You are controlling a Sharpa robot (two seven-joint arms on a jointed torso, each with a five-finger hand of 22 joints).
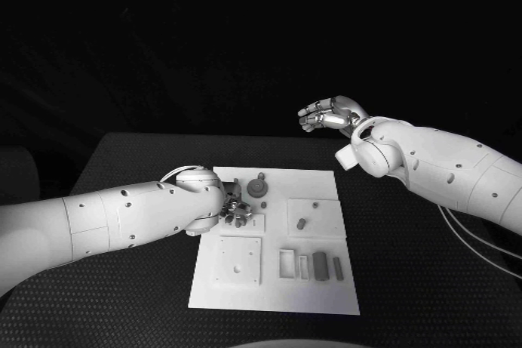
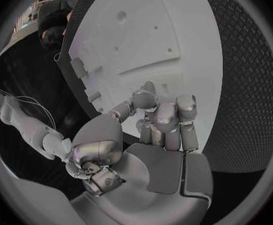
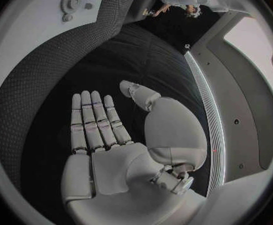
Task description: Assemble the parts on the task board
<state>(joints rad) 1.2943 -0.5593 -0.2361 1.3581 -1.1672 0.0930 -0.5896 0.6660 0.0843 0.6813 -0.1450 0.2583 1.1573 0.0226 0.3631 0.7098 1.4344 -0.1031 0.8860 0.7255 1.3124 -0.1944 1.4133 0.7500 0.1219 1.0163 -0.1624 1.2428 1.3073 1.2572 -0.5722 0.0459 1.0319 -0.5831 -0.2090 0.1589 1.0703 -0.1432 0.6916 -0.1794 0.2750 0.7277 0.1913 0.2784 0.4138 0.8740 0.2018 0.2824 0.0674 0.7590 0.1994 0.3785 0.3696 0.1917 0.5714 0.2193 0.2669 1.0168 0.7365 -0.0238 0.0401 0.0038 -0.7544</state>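
Observation:
The white task board (image 1: 327, 183) lies mid-table. My left hand (image 1: 233, 209) rests on its left part, fingers bunched and curled down onto the board (image 2: 186, 20). Whether they pinch a part is hidden under the fingers (image 2: 164, 120). Just beyond that hand a round grey gear-like part (image 1: 258, 187) sits on the board, also seen in the right wrist view as the gear (image 3: 69, 1). My right hand (image 1: 330, 114) hangs in the air past the board's far right corner. Its fingers (image 3: 94, 120) are apart and the palm is bare.
A square plate (image 1: 237, 259) with holes lies at the board's near left, and another square plate (image 1: 313, 214) carries a short peg. Near the front, two grey bars (image 1: 321, 266) lie beside two open rectangular frames. Black table surface (image 1: 424, 272) surrounds the board.

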